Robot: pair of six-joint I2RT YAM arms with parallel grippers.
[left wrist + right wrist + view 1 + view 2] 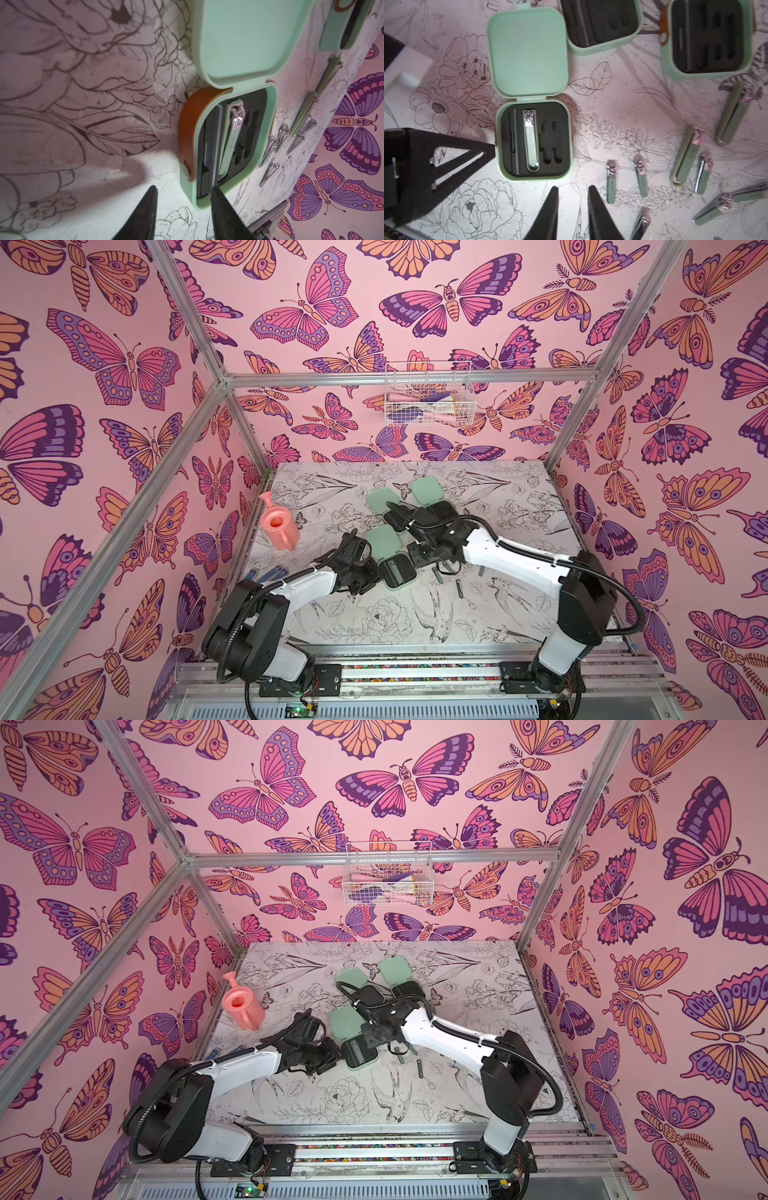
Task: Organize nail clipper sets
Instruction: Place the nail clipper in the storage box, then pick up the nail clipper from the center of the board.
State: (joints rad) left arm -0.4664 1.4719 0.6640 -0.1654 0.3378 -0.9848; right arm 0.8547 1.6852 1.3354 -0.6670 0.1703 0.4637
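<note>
Now, left gripper [184, 188] parted at open case [527, 52] corner, one clipper [531, 141] seated inside, right gripper [573, 188] parted, empty.

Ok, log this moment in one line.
left tool: open at mint-green plastic case | right tool: open, empty | grey metal clipper: in case

Pink butterfly walls [104, 364], aluminium frame [411, 376], floral-print tabletop [519, 497]; white wire basket [428, 414]

A: What's at the table's [519, 493] left edge?
B: 1 pink watering can [279, 526], upright, spout toward the back.
A: And the butterfly wall [332, 323]?
B: 1 white wire basket [428, 416], holding mixed items.
</note>
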